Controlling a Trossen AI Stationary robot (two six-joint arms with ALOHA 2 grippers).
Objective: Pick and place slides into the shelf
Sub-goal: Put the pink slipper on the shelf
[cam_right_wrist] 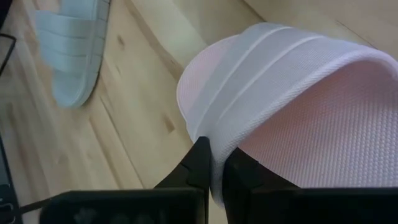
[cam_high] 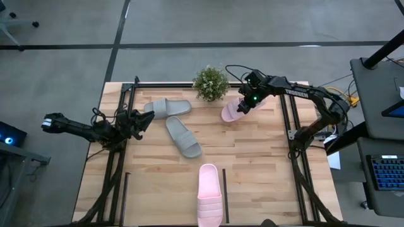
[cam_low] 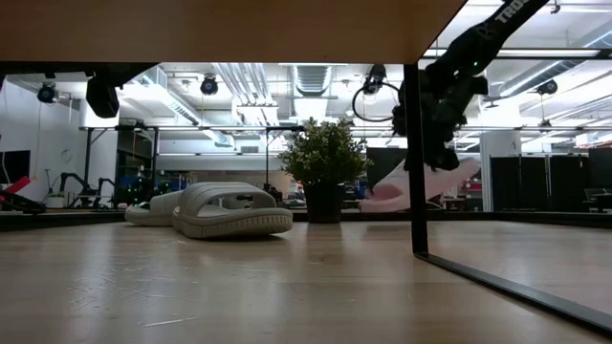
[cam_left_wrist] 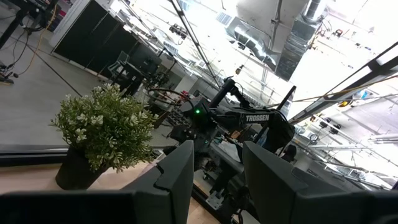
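Note:
My right gripper [cam_high: 248, 105] is shut on a pale pink slide [cam_high: 231, 112] at the far right of the table, beside a potted plant. The slide shows tilted in the low view [cam_low: 421, 188]. A second pink slide [cam_high: 209, 194] lies flat at the near edge between the shelf's thin black bars [cam_high: 224, 188]. Two grey-green slides [cam_high: 167, 108] [cam_high: 184, 137] lie soles down on the wood left of centre. My left gripper [cam_high: 144, 118] waits open at the table's left, raised, with nothing between its fingers [cam_left_wrist: 180, 168]. My right gripper pinches the pink slide's wide strap at its edge [cam_right_wrist: 219, 127], one finger on the ribbed outer face and one on the textured inner face. The fingers slant down from the far right. The slide hangs tilted, one end high; whether its low end [cam_low: 371, 202] touches the table I cannot tell.
A small potted plant [cam_high: 210, 83] stands at the far edge, just left of the held slide. Black arm frames run along both table sides [cam_high: 293, 126]. A black upright bar [cam_low: 416, 162] stands close before the low camera. Bare wood lies mid-table to the right.

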